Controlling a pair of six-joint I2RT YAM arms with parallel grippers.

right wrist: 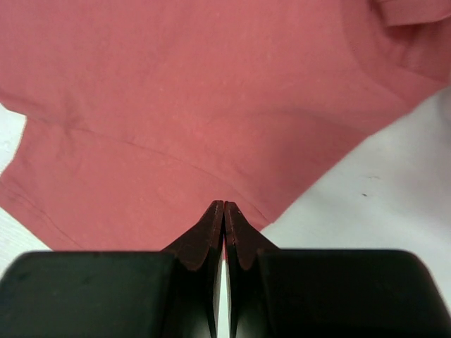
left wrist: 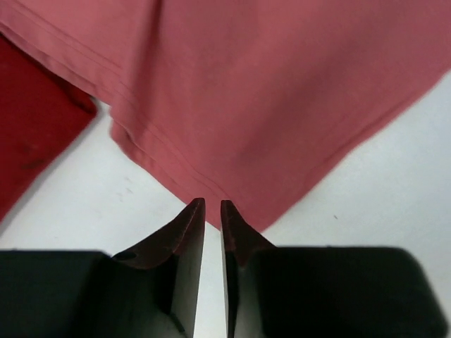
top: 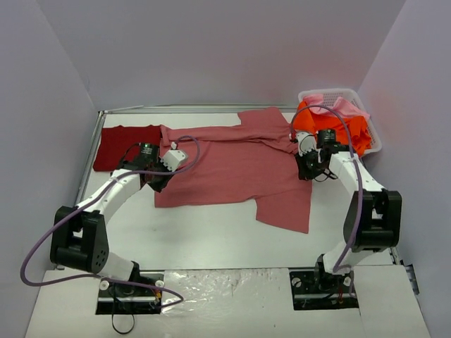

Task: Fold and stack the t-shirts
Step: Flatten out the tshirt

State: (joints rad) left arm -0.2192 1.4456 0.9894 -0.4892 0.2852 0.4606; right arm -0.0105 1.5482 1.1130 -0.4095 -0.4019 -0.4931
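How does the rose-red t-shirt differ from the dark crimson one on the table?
The rose-red t-shirt is a lighter, muted red; the dark crimson t-shirt is deeper. The rose-red one lies spread open with its sleeves out; the crimson one is a compact rectangle. The rose-red one covers far more table than the crimson one. Both are plain cloth lying flat.

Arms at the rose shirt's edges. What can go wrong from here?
Right gripper jaws are shut at the edge of the rose-red t-shirt; a thin pinch may slip on lifting.
Left gripper jaws show a narrow gap at the hem: possibly no hold.
The dark crimson t-shirt alongside could drag.
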